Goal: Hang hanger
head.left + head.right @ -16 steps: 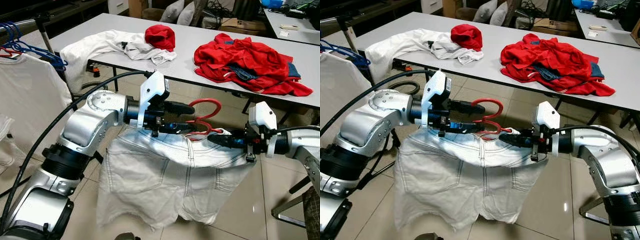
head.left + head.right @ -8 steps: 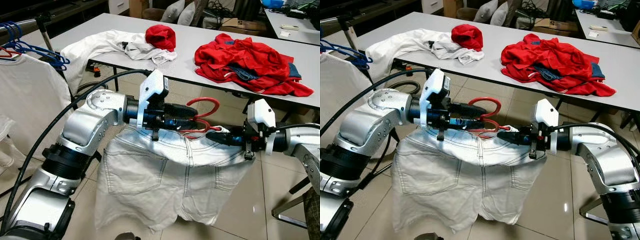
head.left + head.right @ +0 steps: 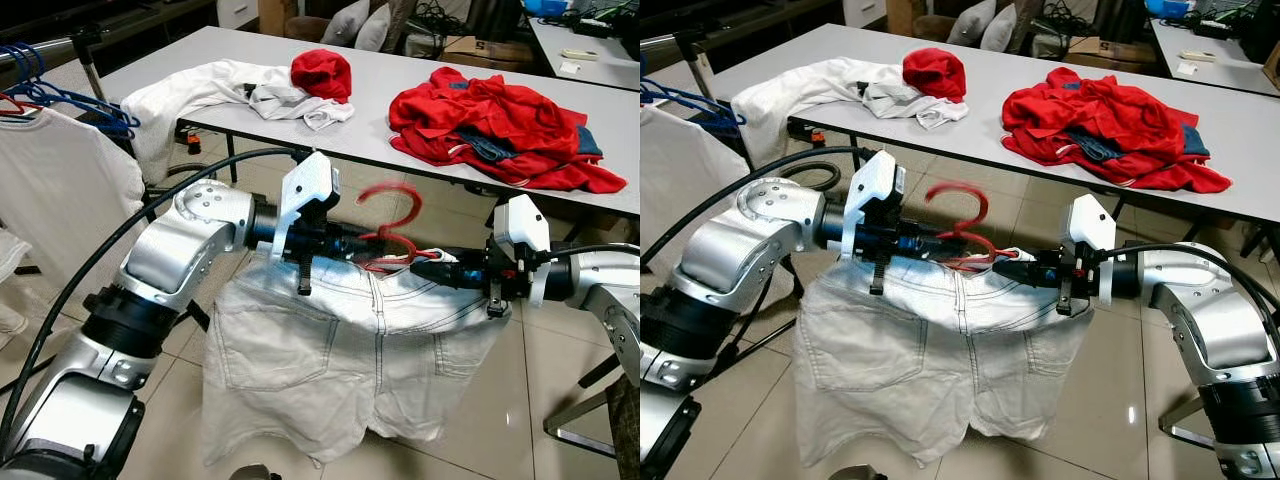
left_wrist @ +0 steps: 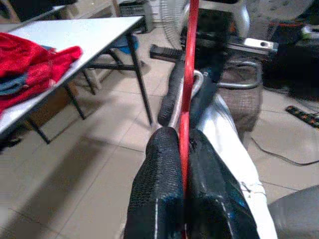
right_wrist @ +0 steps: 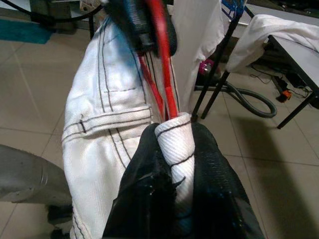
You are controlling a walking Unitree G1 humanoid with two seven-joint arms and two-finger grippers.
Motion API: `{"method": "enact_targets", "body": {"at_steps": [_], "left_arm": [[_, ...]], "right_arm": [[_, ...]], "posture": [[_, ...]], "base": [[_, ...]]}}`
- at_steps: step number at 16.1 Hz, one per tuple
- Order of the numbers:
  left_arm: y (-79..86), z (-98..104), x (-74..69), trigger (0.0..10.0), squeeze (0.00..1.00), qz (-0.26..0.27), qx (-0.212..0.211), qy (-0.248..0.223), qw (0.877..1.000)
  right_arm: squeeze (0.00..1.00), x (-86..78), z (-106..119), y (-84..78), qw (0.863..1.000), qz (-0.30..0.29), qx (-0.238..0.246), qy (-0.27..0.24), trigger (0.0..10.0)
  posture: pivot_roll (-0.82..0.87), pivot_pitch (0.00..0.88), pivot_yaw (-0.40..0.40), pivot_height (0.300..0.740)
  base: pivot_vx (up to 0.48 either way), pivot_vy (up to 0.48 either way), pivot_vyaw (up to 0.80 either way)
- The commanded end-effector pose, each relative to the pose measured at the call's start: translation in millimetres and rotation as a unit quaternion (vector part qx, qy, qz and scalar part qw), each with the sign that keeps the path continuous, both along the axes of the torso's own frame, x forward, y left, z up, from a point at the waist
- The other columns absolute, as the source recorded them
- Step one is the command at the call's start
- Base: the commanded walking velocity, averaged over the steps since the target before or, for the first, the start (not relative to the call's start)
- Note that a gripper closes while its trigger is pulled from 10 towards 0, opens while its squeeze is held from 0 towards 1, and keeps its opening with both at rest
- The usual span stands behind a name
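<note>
At frame centre we pinch the red plastic hanger [image 3: 392,232] in our left gripper [image 3: 362,243], while our right gripper [image 3: 448,274] clamps the white denim shorts' [image 3: 340,370] waistband, keeping the garment spread for hanging.

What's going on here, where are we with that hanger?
The robot holds a red hanger carrying white shorts between both arms, in front of the grey table. The left gripper is shut on the hanger's red wire, and the right gripper is shut on the shorts' waistband at the hanger's other end. The hook looks blurred. The rack with blue hangers stands off to the robot's left; nothing is hung yet.
</note>
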State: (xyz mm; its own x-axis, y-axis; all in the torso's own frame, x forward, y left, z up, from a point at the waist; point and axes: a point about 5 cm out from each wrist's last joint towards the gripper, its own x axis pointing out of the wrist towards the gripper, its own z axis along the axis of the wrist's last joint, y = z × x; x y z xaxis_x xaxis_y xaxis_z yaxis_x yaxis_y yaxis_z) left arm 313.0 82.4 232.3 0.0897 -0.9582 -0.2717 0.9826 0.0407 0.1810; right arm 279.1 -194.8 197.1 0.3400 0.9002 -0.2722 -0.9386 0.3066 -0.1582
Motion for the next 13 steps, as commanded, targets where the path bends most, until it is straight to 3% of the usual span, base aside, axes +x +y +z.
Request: {"method": "enact_targets", "body": {"at_steps": [1, 4, 8, 9, 13], "left_arm": [[-1.5, 6.2, 3.2, 0.0, 0.00, 0.009, -0.006, -0.012, 1.000], [-2.4, 14.2, -1.2, 0.0, 0.00, -0.019, -0.035, -0.004, 0.999], [-1.2, 11.7, -4.7, 0.0, 0.00, -0.038, -0.031, 0.003, 0.999], [-1.3, 12.2, -4.4, 0.0, 0.00, -0.039, -0.031, 0.003, 0.999], [0.8, 10.1, -2.0, 0.0, 0.00, -0.035, -0.018, 0.002, 0.999]], "right_arm": [[0.00, 1.0, 20.6, 6.4, 0.999, 0.023, 0.012, -0.040, 10.0], [0.00, 1.2, 20.5, 5.9, 0.999, 0.025, 0.009, -0.039, 10.0], [0.00, 0.9, 19.3, 5.5, 0.999, 0.024, 0.007, -0.038, 10.0], [1.00, 1.8, 20.1, 4.3, 0.999, 0.018, 0.016, -0.029, 10.0], [1.00, 2.4, 27.5, 1.0, 0.999, 0.012, 0.029, -0.042, 10.0]], "posture": [[0.00, 0.000, 0.002, 0.740], [0.00, 0.000, 0.002, 0.740], [0.00, 0.000, 0.008, 0.740], [0.00, 0.000, 0.009, 0.740], [0.00, 0.000, 0.010, 0.740]], "base": [[0.000, 0.000, 0.00], [0.000, 0.000, 0.00], [0.000, 0.000, 0.00], [0.000, 0.000, 0.00], [0.000, 0.000, 0.00]]}}
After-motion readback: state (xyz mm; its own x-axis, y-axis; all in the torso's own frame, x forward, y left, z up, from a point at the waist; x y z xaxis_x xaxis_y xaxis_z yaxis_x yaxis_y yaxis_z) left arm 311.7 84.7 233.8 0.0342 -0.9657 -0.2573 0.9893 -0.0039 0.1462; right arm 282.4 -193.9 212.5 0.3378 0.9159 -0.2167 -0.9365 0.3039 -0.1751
